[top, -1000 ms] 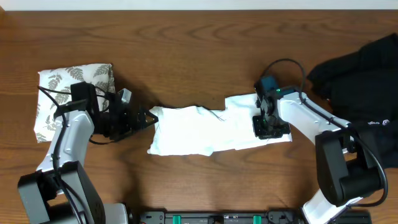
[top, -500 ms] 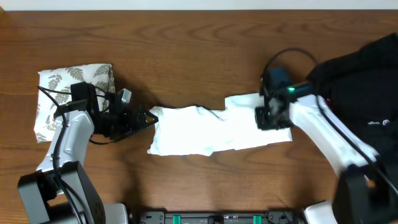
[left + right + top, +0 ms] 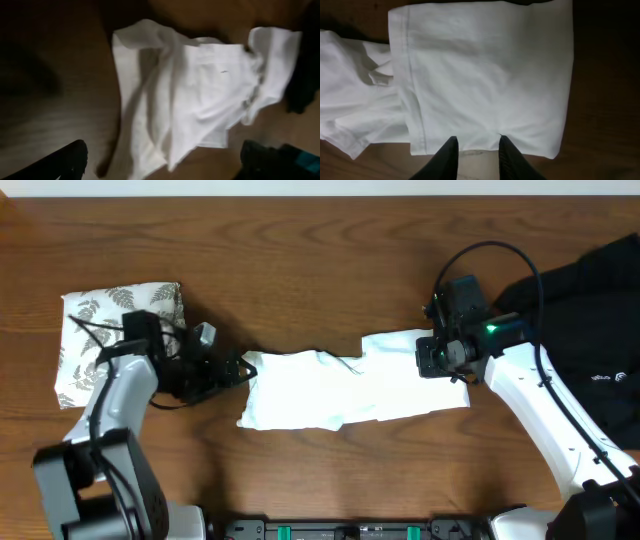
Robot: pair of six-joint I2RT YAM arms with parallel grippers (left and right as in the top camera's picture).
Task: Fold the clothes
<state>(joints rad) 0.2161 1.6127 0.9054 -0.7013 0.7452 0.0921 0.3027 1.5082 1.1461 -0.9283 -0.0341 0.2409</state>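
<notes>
Right gripper (image 3: pixel 436 358) shifted up since earlier frame, now held over right edge of T-shirt (image 3: pixel 330 392); jaws seen narrowly parted, nothing pinched. Left gripper (image 3: pixel 233 368) unmoved, spread wide at shirt's left edge, empty. T-shirt laid crumpled, partly folded, at centre of table (image 3: pixel 320 260). Fern-print cloth (image 3: pixel 85 330) placed far left, black garment (image 3: pixel 590 290) far right.

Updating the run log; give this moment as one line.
T-shirt: partly folded | left gripper: open, beside its edge | right gripper: open, above it
</notes>
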